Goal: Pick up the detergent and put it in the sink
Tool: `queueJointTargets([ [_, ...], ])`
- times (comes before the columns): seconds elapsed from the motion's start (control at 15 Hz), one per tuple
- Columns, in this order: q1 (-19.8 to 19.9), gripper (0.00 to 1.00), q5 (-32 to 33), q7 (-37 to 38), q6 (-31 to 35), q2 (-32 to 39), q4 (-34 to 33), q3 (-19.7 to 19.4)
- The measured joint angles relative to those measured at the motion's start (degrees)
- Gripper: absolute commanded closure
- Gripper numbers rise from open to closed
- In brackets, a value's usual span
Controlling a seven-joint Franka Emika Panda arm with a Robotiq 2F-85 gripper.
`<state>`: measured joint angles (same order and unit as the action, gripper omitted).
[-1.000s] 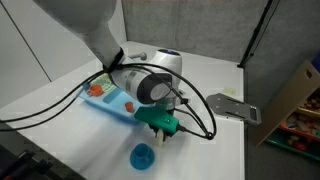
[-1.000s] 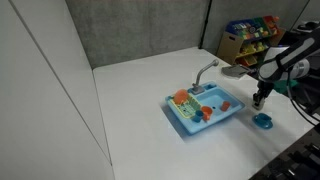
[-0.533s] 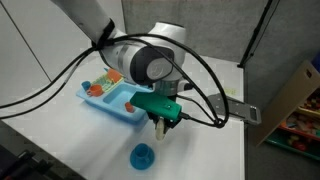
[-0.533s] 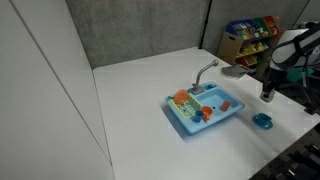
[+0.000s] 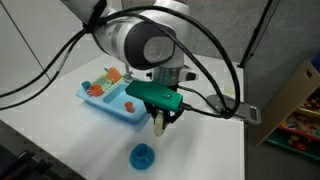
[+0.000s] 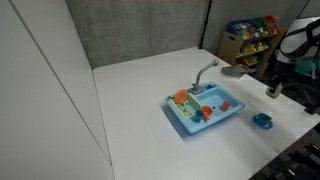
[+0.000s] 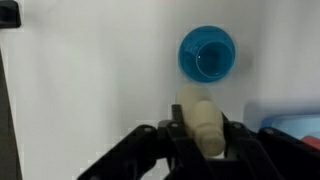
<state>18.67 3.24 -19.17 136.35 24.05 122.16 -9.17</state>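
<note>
- In an exterior view the hand [image 5: 160, 121] has lifted off the desk [image 5: 220, 140], clamped on the detergent [image 5: 159, 127]; the pick-up looks done.
- In an exterior view the hand [image 6: 272, 90] hangs well apart from the sink [image 6: 232, 109]; the detergent can be seen in its fingers here.
- Wrist view: the gripped detergent [image 7: 203, 118] hangs above the blue dish [image 7: 207, 52].

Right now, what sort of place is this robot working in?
Probably a lab or test corner, not a real kitchen: a light-blue plastic toy sink sits on a bare white table, grey partition panels wall it in, and a shelf of colourful bins stands beyond.
</note>
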Motion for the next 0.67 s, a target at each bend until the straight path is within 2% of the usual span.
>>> queueJointTargets([
  [0.07, 0.0, 0.68, 0.0, 0.0, 0.0, 0.0, 0.1, 0.0],
  [0.13, 0.0, 0.9, 0.0, 0.0, 0.0, 0.0, 0.1, 0.0],
  [0.67, -0.6, 0.9, 0.0, 0.0, 0.3, -0.7, -0.1, 0.2],
])
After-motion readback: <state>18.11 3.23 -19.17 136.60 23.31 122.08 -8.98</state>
